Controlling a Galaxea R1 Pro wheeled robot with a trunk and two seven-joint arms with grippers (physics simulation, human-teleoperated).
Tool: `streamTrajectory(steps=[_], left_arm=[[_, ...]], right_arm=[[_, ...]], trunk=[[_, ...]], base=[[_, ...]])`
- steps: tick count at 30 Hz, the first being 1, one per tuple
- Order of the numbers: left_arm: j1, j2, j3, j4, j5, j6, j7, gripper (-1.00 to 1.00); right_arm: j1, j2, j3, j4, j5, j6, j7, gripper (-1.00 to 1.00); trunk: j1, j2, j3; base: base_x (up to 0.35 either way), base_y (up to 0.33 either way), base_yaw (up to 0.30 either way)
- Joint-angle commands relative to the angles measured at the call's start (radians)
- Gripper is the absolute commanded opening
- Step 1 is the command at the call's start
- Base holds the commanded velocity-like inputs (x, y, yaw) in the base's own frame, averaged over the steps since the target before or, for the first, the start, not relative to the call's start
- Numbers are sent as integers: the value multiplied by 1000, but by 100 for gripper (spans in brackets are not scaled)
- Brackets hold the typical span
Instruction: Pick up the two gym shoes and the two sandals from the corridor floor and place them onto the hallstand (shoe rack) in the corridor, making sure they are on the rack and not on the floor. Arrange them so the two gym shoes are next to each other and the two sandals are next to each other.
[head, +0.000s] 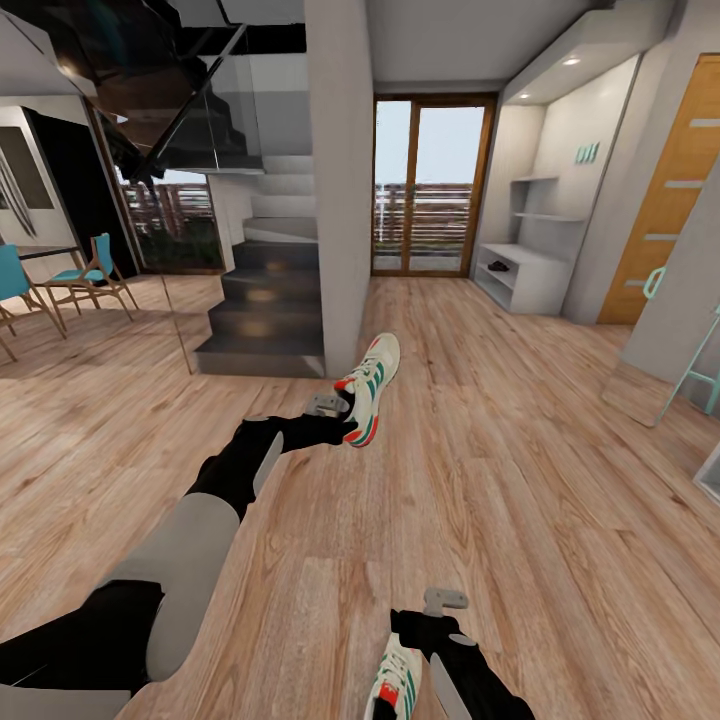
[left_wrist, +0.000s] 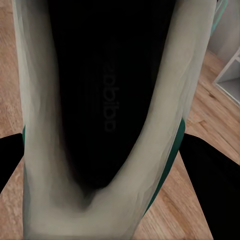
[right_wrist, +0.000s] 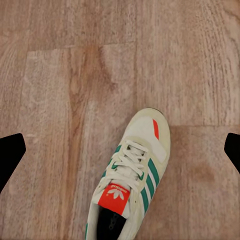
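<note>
Reaching out over the corridor floor (head: 520, 430), the left gripper (head: 345, 410) is clamped on one gym shoe (head: 370, 385) at its heel end, and the shoe hangs above the planks with its toe pointing up and away. In the left wrist view that shoe's dark inside and cream collar (left_wrist: 165, 100) sit right against the camera, with the black fingers (left_wrist: 210, 185) at either side.

The second gym shoe (right_wrist: 132, 175) shows in the right wrist view, lying upright on the wood floor (right_wrist: 60, 100) with its toe pointing away from the gripper. The right gripper (right_wrist: 120, 152) is spread wide, one dark fingertip (right_wrist: 10, 152) at each edge of that view and the shoe between them, untouched. In the head view this shoe (head: 397, 680) lies at the bottom edge, just beside the right gripper (head: 440, 620).

The hallstand (head: 525, 270) stands far off against the right wall by the glass door (head: 432, 185), well apart from both shoes. A dark small thing on its lower shelf is too small to tell.
</note>
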Motion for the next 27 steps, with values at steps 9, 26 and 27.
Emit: streamTrajectory(steps=[9, 26, 27], left_arm=[[0, 0, 2, -2, -9, 2, -6, -100], [1, 1, 2, -3, -9, -1, -6, -100], [1, 2, 2, -3, -9, -1, -6, -100]], right_arm=[[0, 0, 3, -2, -10, 4, -8, 100], [0, 0, -2, -2, -10, 4, -9, 100], [0, 0, -3, -2, -10, 4, -9, 100]], trunk=[[0, 0, -1], [4, -7, -6], [7, -14, -10]], base=[[42, 0, 0], [6, 0, 0], [0, 0, 0]])
